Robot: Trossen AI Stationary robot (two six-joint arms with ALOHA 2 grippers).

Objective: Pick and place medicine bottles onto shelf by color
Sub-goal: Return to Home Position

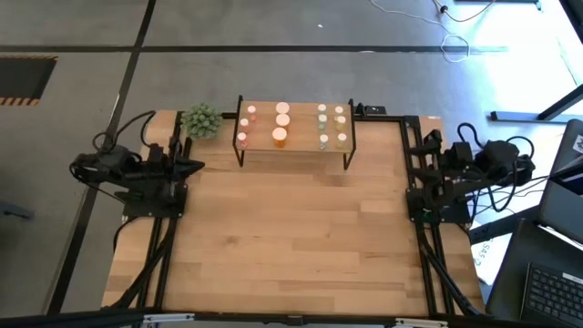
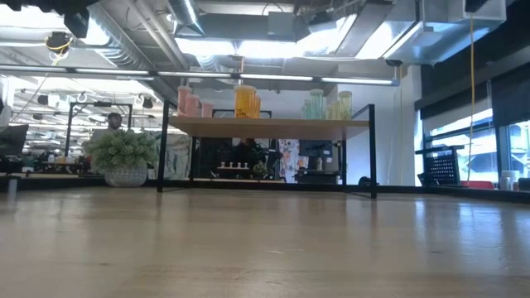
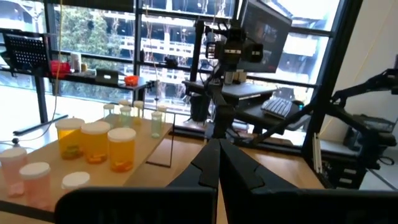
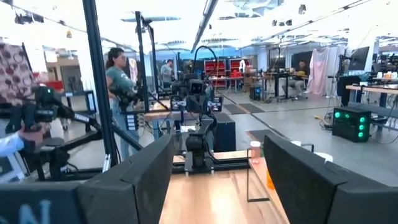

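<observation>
- Medicine bottles stand sorted on the shelf at 12 o'clock.
- Left arm, 9 o'clock, jaws clenched on nothing; right arm, 3 o'clock, jaws released.
- Your risk: a careless swing jolts the shelf and topples rows.

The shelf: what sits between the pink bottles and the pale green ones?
The orange bottles stand between the pink bottles and the green bottles on the shelf; the high view shows it.
</observation>
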